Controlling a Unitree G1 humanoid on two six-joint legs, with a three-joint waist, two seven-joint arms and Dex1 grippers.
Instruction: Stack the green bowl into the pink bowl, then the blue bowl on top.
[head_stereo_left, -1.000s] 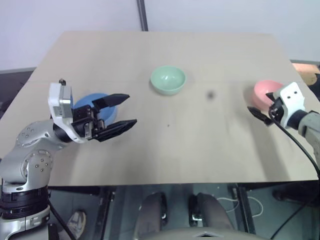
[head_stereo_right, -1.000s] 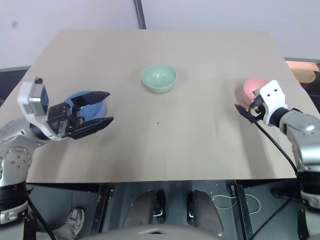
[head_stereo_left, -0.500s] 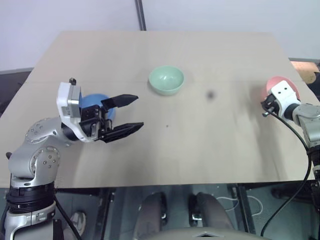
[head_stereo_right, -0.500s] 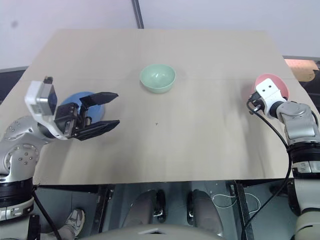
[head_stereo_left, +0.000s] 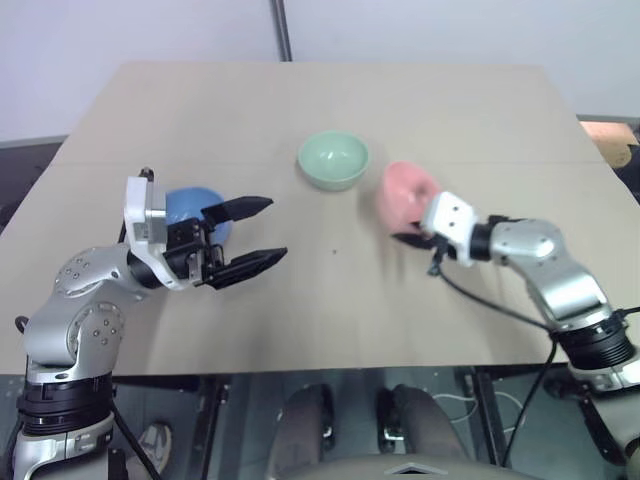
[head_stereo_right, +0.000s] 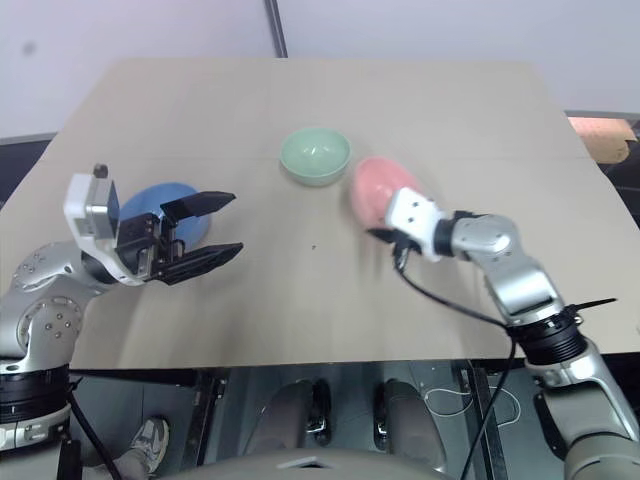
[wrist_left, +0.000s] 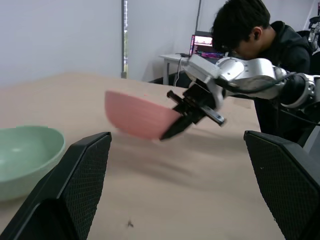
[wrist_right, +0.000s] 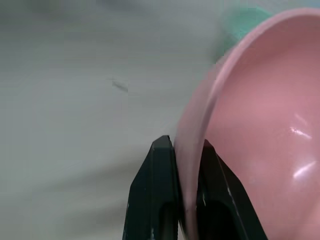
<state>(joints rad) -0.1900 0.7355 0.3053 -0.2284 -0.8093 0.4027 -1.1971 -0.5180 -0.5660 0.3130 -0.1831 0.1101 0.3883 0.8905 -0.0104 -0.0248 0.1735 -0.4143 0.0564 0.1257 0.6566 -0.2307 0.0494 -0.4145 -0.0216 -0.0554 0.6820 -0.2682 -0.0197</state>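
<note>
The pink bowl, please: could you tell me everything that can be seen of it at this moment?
The pink bowl is small, round, salmon-pink, smooth and glossy, like plastic or glazed ceramic, with highlights on its inner wall. The right claw is shut on its rim, one black finger inside the wall and one outside. It is tilted and, in the left wrist view, looks held above the wooden table. It hangs close beside the green bowl, not touching it.

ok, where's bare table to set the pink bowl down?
Bare: the table near its front edge between the two arms, and the far strip behind the green bowl. Crowded: around the blue bowl under the open left gripper, and where the right gripper pinches the pink bowl.
</note>
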